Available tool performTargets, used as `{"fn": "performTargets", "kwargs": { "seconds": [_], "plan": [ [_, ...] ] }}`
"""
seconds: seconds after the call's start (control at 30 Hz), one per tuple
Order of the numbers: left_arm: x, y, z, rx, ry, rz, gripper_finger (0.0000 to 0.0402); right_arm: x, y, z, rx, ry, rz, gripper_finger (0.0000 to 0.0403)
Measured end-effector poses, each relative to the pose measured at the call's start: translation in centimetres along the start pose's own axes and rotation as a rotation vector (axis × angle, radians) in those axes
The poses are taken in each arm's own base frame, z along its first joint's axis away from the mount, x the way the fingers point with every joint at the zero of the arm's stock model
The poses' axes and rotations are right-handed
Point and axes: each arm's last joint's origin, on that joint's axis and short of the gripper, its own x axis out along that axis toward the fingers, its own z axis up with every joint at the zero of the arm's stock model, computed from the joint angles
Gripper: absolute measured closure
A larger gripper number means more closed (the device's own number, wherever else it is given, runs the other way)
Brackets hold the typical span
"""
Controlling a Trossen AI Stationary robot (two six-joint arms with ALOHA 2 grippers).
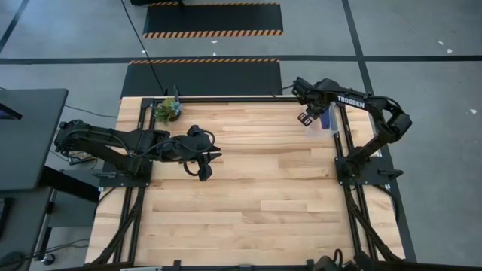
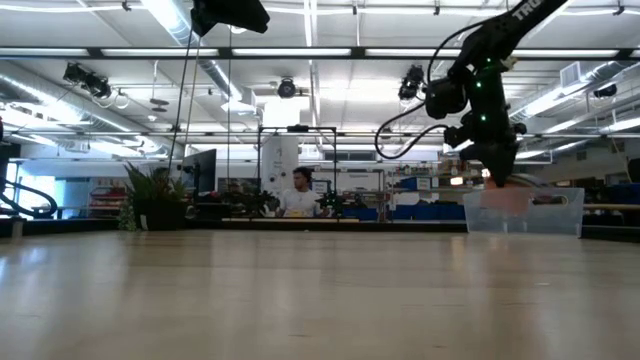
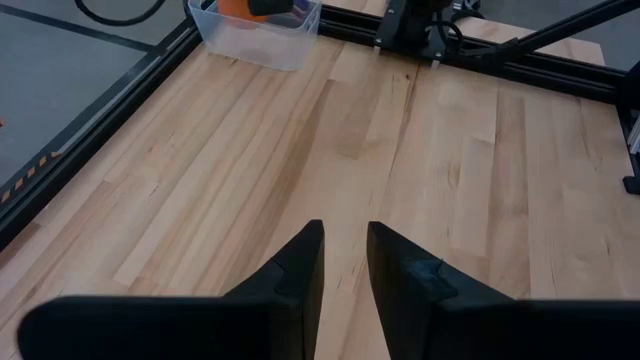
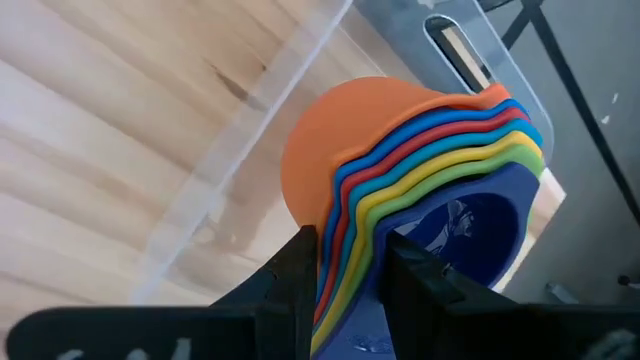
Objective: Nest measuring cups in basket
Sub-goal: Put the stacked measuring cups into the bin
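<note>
With my right hand [image 4: 345,265] pinched on the handles of the nested measuring cups [image 4: 420,170] hanging in the clear basket [image 1: 325,119] at the counter's far right corner, I'd lower gently, level the stack, then release; left hand [image 3: 345,262] waits empty, slightly parted, mid-counter.

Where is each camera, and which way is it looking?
High: above, looking down; both arms, table.
Low: table height, looking across; right gripper at basket.
Left wrist: behind left gripper, facing basket.
Right wrist: behind right gripper, clamping nested measuring cups.
All four see the basket.
</note>
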Motion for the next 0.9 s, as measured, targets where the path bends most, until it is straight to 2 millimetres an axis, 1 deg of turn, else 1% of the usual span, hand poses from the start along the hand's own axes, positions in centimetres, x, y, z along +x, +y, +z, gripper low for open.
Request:
{"fn": "performTargets", "kwargs": {
  "seconds": [0.4,0.63,0.9],
  "plan": [
    [0.1,0.2,0.1,-0.003,-0.004,0.02,0.0315,2.5,-0.3,-1.0,0.043,0.059,0.068,0.0302],
    [0.5,1.7,0.5,-0.033,-0.029,0.134,0.0315,3.1,-0.1,-1.5,0.041,0.076,0.067,0.0302],
    [0.9,3.5,0.9,-0.07,-0.032,0.209,0.0315,3.2,-0.1,-1.5,0.042,0.075,0.075,0.0302]
  ]
}}
